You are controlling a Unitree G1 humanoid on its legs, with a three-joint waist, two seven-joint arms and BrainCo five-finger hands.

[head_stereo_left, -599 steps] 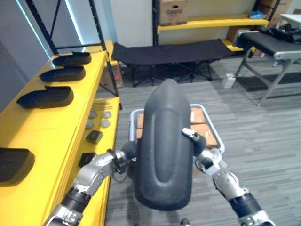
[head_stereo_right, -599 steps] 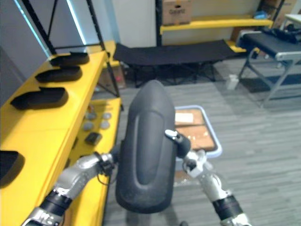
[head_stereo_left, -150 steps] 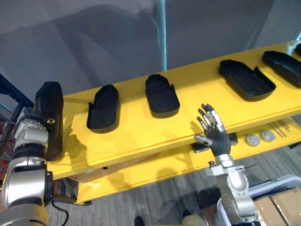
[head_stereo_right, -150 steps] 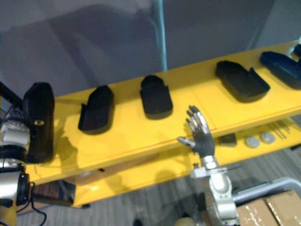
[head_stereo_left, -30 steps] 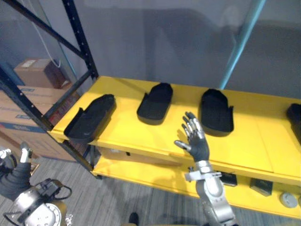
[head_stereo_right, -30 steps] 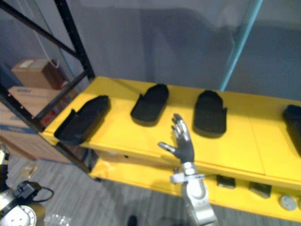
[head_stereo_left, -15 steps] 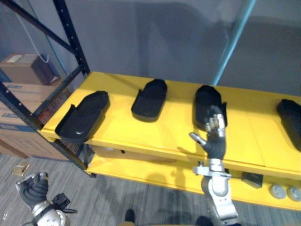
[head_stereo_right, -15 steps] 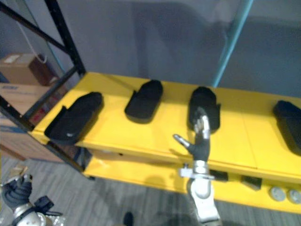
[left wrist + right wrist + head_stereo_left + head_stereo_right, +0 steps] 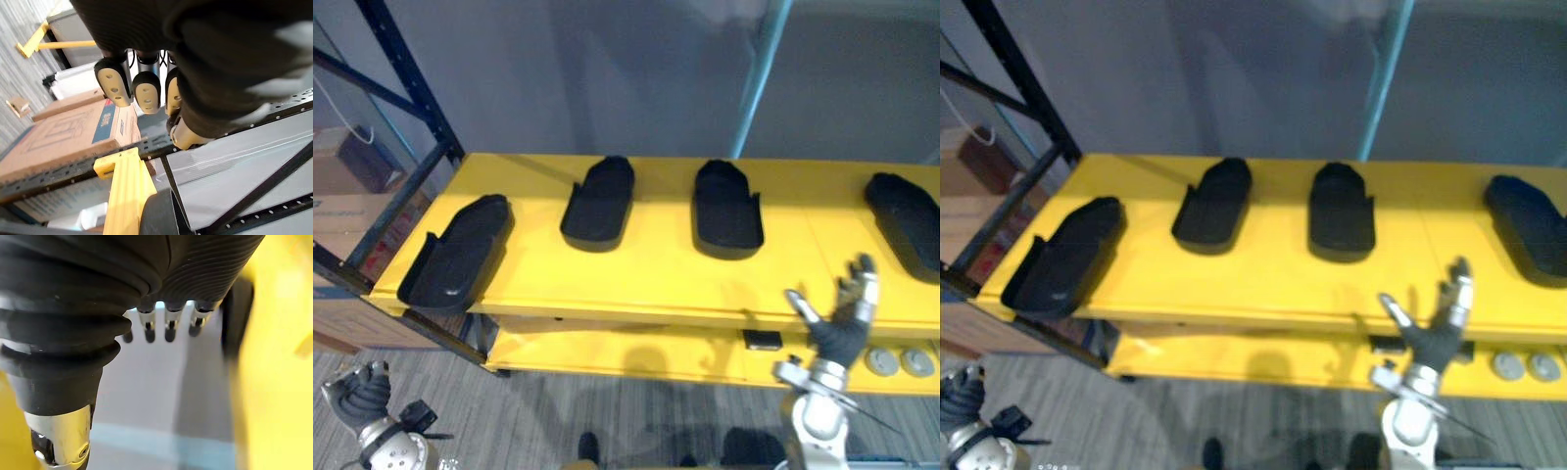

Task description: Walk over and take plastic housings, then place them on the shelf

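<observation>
R hand [image 9: 839, 328] spread, L hand [image 9: 357, 397] curled empty, 4 housings [image 9: 598, 201] on yellow shelf [image 9: 641, 269]

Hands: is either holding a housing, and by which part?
Nothing is held. The right hand is open before the shelf; the left hand is curled, empty, well above the floor.

A plain grey wall [image 9: 607, 69] runs behind a long yellow shelf [image 9: 646, 264], with a second yellow lower shelf [image 9: 636, 357] just beneath it. A pale teal post [image 9: 759, 78] rises in front of the wall behind the shelf. At the left end stands a dark perforated upright [image 9: 411, 83], met by a slanting brace [image 9: 372, 86]. Cardboard boxes [image 9: 58, 142] sit beyond that end. The floor [image 9: 509, 421] is grey, finely striped carpet. The light is even and soft.
</observation>
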